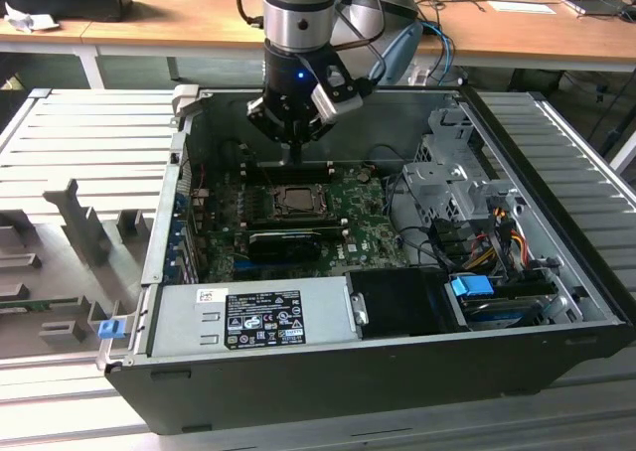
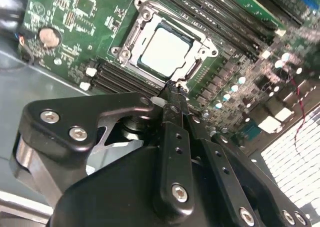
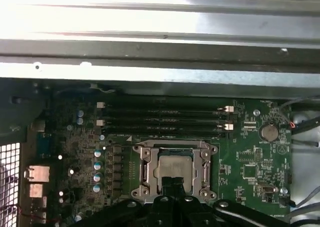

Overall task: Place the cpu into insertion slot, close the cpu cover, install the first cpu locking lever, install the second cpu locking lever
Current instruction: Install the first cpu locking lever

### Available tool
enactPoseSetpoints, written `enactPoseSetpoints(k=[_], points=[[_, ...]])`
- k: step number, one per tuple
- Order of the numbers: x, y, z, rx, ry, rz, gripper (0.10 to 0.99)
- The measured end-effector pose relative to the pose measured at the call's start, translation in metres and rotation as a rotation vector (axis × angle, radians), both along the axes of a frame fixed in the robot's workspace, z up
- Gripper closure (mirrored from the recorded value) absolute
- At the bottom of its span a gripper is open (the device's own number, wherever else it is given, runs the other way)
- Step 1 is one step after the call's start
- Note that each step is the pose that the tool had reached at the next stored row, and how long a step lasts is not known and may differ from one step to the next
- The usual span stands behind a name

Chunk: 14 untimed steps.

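The gripper (image 2: 172, 92), its fingers pressed together on nothing, points its tip close to the near edge of the cover (image 2: 131, 37). Just beyond the tip, the cpu (image 2: 165, 49) lies seated, framed by the lowered cover. A locking lever seems to be the step in hand. It calls for a firm push down and under its catch. Whether the tip touches anything, I cannot tell.

the cpu (image 2: 165, 51) has a pale, matt silver metal face. the cpu cover (image 2: 132, 34) is bare metal with a dull sheen. the claw (image 2: 172, 92) is matt black metal with bright steel screws (image 2: 180, 192). the motherboard (image 2: 75, 12) is green and faintly glossy, and the case wall (image 3: 160, 52) is smooth grey sheet metal.
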<state>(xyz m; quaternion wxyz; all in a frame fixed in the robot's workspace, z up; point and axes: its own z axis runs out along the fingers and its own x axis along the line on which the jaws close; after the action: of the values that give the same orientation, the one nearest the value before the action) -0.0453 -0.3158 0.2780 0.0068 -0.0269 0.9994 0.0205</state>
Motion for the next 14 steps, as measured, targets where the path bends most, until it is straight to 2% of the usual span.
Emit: enactPoseSetpoints(k=[3,6,8,11,14], points=[[-0.0059,-0.0001,-0.0002,0.0,-0.0002,0.008,0.98],[-0.0189,-0.0001,-0.0012,0.0,-0.0017,0.008,0.98],[-0.0318,-0.0001,-0.0045,0.0,-0.0031,0.008,0.98],[-0.0437,-0.0001,-0.0086,0.001,-0.0031,0.008,0.98],[-0.0518,0.0,-0.0102,0.002,-0.0031,0.008,0.98]])
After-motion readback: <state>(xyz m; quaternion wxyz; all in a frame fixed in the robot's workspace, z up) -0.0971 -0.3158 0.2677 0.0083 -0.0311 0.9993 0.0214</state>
